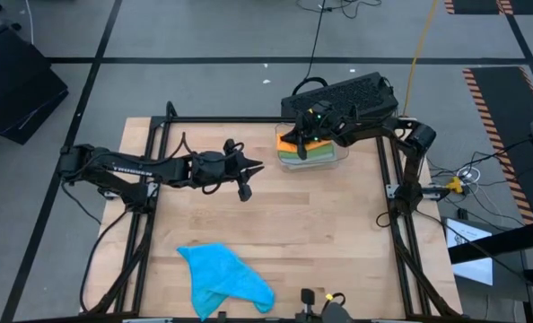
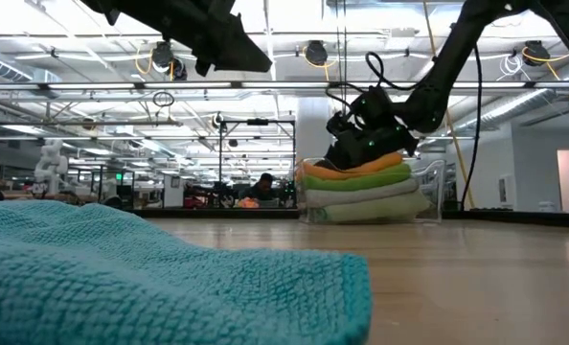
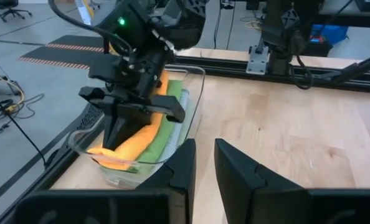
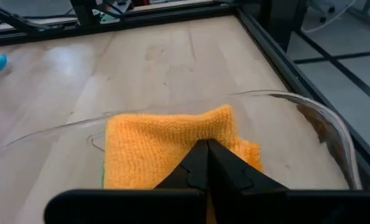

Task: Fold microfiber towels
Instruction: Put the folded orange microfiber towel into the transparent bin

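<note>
A clear plastic bin (image 1: 343,154) at the table's far edge holds a stack of folded towels, with an orange towel (image 4: 154,146) on top of green and pale ones (image 2: 361,196). My right gripper (image 4: 207,149) is shut, with its tips down on the orange towel; it also shows in the left wrist view (image 3: 113,140). A blue towel (image 1: 222,278) lies crumpled on the table near the front edge. My left gripper (image 1: 249,179) hovers over the table's middle, narrowly open and empty, pointing toward the bin. My right gripper touches the orange towel's top face (image 4: 191,140) with its shut fingertips, coming from above and slanting down. The towel lies flat on the stack inside the bin. I cannot tell whether any cloth is caught between the tips.
The bin's clear rim (image 4: 316,112) curves around the stack close to my right gripper. A dark frame (image 1: 388,179) runs along the table's edges. Bare wood (image 1: 338,242) lies between the bin and the blue towel.
</note>
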